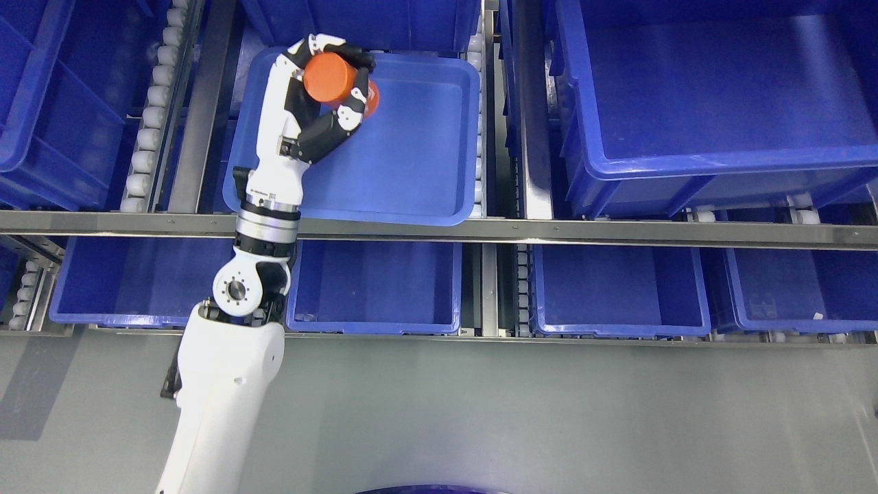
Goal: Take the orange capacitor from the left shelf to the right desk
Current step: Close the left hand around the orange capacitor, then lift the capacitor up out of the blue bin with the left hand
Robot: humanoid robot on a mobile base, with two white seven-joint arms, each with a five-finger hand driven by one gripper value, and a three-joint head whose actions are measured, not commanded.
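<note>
Coming in from the lower left, the left hand [322, 89] has its fingers wrapped around the orange capacitor [337, 84], held over the far left corner of the shallow blue tray [411, 158] on the shelf, its long axis tilted toward the right, so the carry to the desk, not in view, must run rightward.

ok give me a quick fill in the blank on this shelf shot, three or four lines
1. The left hand has its fingers curled around an ____ capacitor.
2. The hand is over a shallow ____ tray.
3. The arm comes into the picture from the lower ____.
4. The large bin to the right of the tray looks ____.

Missing words: orange; blue; left; empty
</note>
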